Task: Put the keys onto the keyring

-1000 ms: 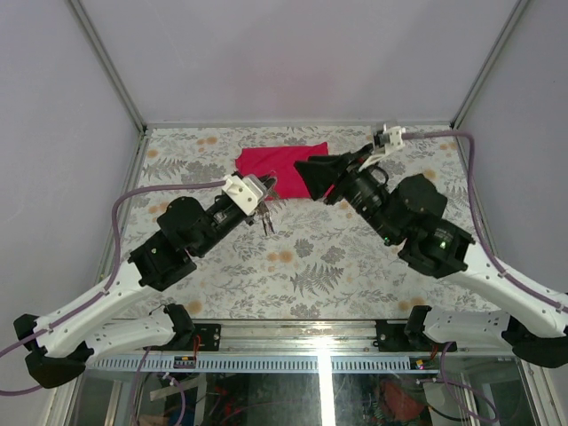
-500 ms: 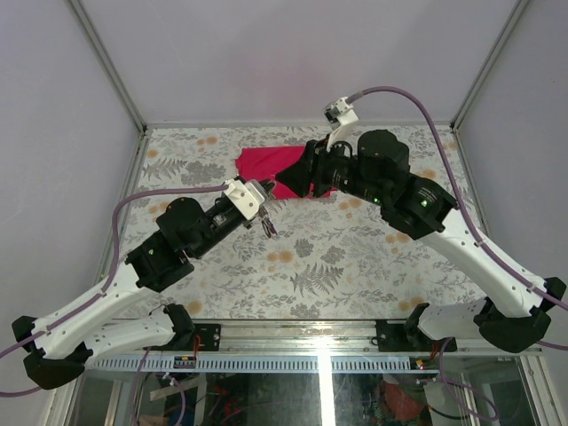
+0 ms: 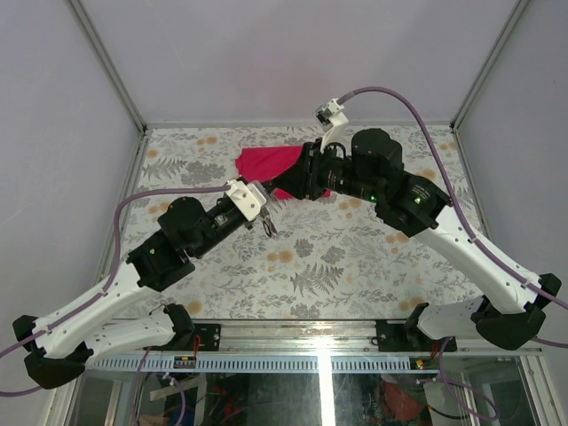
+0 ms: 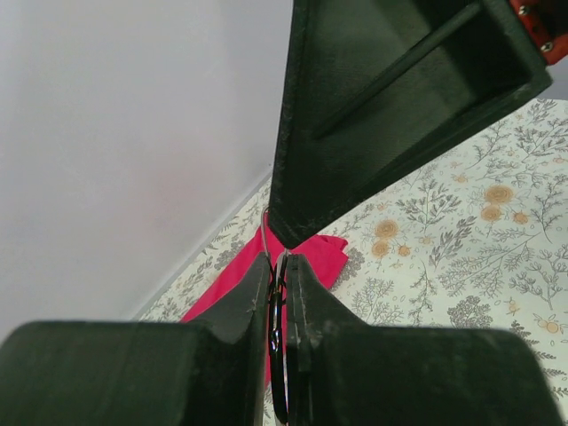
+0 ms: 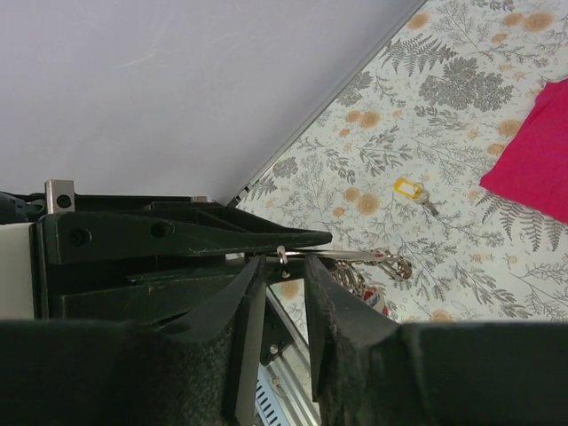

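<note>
My left gripper (image 3: pixel 264 203) is shut on the keyring (image 4: pixel 278 297), a thin silver wire seen edge-on between its fingers. Small keys (image 3: pixel 269 227) hang below it over the table. In the right wrist view the keyring (image 5: pixel 342 256) runs as a silver line, with a cluster of keys and a chain (image 5: pixel 390 266) at its far end. My right gripper (image 5: pixel 284 271) is open, its jaws a little apart on either side of the ring's near rim, tip to tip with the left gripper's finger (image 5: pixel 195 235). A yellow-headed key (image 5: pixel 410 189) lies loose on the table.
A red cloth (image 3: pixel 266 161) lies flat at the back of the floral table (image 3: pixel 355 257), partly under the right gripper (image 3: pixel 282 186). Metal frame posts and pale walls close in the sides and back. The right arm's cable (image 3: pixel 417 106) arcs high.
The right arm has come down and swung left from over the cloth to the left gripper's tips, and its jaws have narrowed. The left gripper has stayed put, holding the keyring.
</note>
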You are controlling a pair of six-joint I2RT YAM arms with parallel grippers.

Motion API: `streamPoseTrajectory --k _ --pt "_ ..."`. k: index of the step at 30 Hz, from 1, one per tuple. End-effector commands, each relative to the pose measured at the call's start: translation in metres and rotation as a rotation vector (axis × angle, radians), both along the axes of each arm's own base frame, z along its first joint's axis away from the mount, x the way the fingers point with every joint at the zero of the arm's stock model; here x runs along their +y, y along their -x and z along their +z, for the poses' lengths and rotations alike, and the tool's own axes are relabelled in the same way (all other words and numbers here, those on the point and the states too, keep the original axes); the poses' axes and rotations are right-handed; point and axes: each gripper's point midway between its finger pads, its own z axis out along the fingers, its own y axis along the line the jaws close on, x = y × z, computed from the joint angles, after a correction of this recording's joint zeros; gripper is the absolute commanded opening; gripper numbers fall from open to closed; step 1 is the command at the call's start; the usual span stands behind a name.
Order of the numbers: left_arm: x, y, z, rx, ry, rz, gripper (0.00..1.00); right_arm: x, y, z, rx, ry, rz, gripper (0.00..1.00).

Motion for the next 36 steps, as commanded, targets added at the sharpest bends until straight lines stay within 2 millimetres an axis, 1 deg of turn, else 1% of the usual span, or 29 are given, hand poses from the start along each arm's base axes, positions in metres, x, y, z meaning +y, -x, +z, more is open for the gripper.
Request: streamPoseTrajectory --k 1,4,7,10,11,17,21,26,28,33,36 --pt "0.0021 0.0032 0.0289 -0.057 0.061 -0.010 0.00 0.0081 0.0004 0.0242 -0.039 -0.079 0.038 0.27" --pt "0.0037 0.0035 0.0283 -0.058 0.064 -0.007 0.00 0.0093 0.0003 0.0248 -0.036 -0.094 0.039 0.23" --pt "0.0047 0.0036 0.0279 -0.059 0.067 -0.004 0.00 0.0099 -0.0018 0.0228 -0.034 -0.089 0.033 0.15" --pt "0.0055 0.0042 0.0288 -0.062 0.071 -0.002 0.00 0.0101 -0.0025 0.0222 -0.035 -0.090 0.030 0.03" --pt "0.0062 0.0041 0.0290 -0.061 0.072 0.000 0.02 0.0100 -0.0025 0.0230 -0.035 -0.092 0.029 0.01" --pt "0.0100 0.0048 0.0302 -0.066 0.090 0.010 0.20 0.0095 -0.0020 0.0213 -0.035 -0.087 0.031 0.00" --pt "0.0097 0.0055 0.0300 -0.064 0.092 0.007 0.25 0.0099 -0.0019 0.0206 -0.036 -0.088 0.034 0.00" --pt "0.0101 0.0057 0.0313 -0.066 0.096 0.006 0.27 0.0097 -0.0021 0.0198 -0.035 -0.088 0.031 0.00" --pt "0.0101 0.0048 0.0311 -0.066 0.094 0.011 0.26 0.0098 -0.0020 0.0199 -0.035 -0.089 0.033 0.00" --pt "0.0089 0.0038 0.0303 -0.062 0.093 0.011 0.12 0.0088 -0.0016 0.0203 -0.038 -0.090 0.031 0.00" --pt "0.0093 0.0037 0.0321 -0.059 0.102 0.014 0.01 0.0088 -0.0013 0.0182 -0.037 -0.088 0.034 0.00"
